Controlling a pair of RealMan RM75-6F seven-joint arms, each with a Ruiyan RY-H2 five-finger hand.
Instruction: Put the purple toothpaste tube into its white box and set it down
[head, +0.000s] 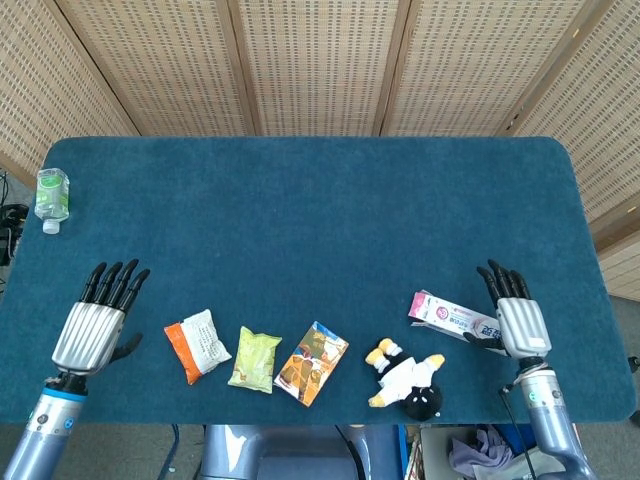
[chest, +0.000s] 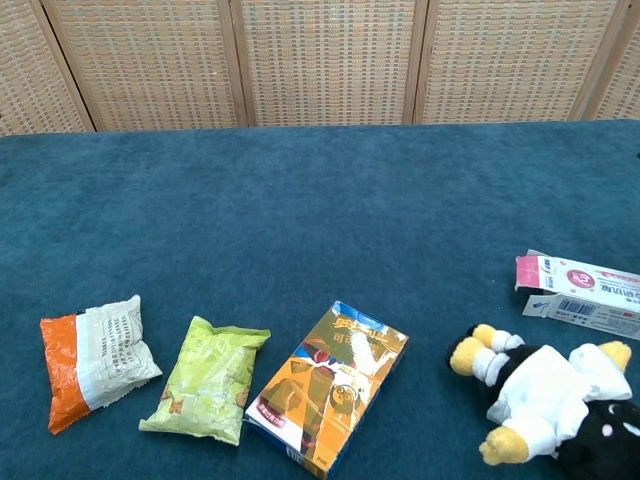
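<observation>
White box (chest: 583, 297) (print unreadable) lies flat.

Bare blue table (head: 320, 215) lies beyond the white box (head: 456, 318); the plush penguin (head: 405, 378) crowds its near side.

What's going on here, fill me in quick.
A two-armed robot is working on boxing a toothpaste tube. At this moment the white box lies flat on the blue table, near the right edge, just behind the plush penguin. The right hand is open beside the box, holding nothing. The left hand is open too, far from the box on the table's other side. The tube itself cannot be seen, so it may be inside the box.
</observation>
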